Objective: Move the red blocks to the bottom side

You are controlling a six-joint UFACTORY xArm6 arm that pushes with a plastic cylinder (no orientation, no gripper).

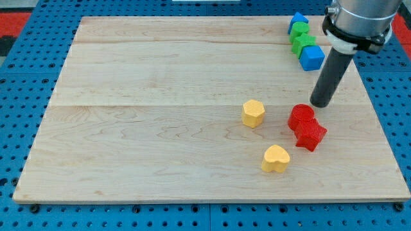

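Two red blocks lie touching at the view's right of centre: a round red block (300,117) and a star-like red block (311,135) just below it. My tip (320,104) rests on the board just above and to the right of the round red block, close to it; whether it touches is unclear.
A yellow hexagonal block (253,113) lies left of the red ones and a yellow heart block (275,158) below them. At the view's top right, a blue block (297,24), two green blocks (300,36) and a blue cube (312,57) form a chain. The wooden board (160,115) sits on a blue pegboard.
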